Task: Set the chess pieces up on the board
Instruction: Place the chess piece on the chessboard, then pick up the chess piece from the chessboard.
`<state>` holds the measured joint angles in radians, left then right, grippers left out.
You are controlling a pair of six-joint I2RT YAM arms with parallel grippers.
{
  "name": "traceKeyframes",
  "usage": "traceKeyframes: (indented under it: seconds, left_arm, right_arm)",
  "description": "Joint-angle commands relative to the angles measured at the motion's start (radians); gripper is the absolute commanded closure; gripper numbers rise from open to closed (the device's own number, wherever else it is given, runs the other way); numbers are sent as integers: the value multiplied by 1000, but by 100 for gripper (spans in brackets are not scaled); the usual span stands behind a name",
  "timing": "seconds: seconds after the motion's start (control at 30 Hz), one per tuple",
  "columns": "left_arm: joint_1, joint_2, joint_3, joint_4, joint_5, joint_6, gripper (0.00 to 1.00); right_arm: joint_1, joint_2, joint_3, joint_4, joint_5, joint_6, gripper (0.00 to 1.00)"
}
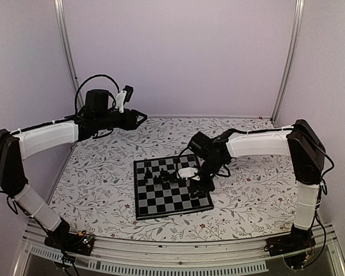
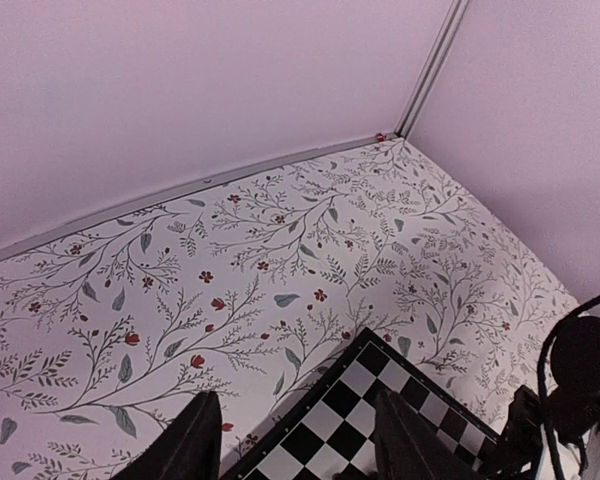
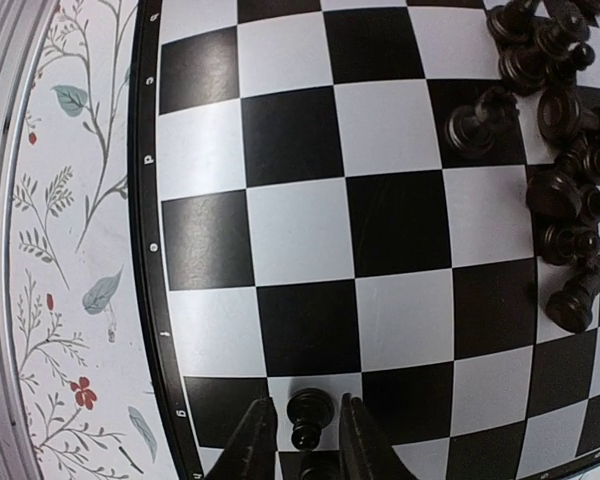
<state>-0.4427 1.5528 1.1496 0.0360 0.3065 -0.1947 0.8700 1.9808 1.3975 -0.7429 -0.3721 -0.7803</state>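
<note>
From above, we see the board [image 1: 171, 198] lying mid-table on the floral cover [image 1: 103, 172], with the chess pieces [image 1: 164, 176] bunched near its centre. The right gripper [image 1: 199, 183] is low over the board's right side, but this view hides its jaws. The right wrist view shows them: they are narrow and stand on either side of one upright piece [image 3: 310, 412], with a sliver of board showing on each side, close to the lettered border. The same view shows the rest of the pieces crowded together, some of them lying on their sides. The left gripper [image 1: 139, 118] is raised over the far left of the table. Its own camera shows its fingers [image 2: 185, 445] spread wide with nothing between them, and a corner of the board below.
</note>
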Motion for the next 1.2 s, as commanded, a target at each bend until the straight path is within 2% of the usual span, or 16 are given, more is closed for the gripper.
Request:
traceKeyframes:
  seconds: [0.0, 0.17, 0.37, 0.6, 0.83, 1.17]
  left_arm:
    - [8, 9, 30, -6, 4, 8, 47]
    - [10, 6, 30, -7, 6, 7, 47]
    - [9, 1, 29, -7, 5, 6, 47]
    - [10, -7, 29, -7, 5, 6, 46]
    - [9, -7, 33, -12, 8, 4, 46]
    - [10, -8, 36, -20, 3, 8, 46]
  right_arm:
    - [2, -18, 81, -54, -50, -1, 71]
    - [-18, 1, 217, -78, -96, 31, 69]
    - [-47, 89, 316, -21, -10, 112, 70]
    - [-54, 159, 367, -7, -41, 108, 70]
    - [-18, 204, 400, -36, -80, 75, 63]
    - [15, 272, 459, -65, -82, 65, 61]
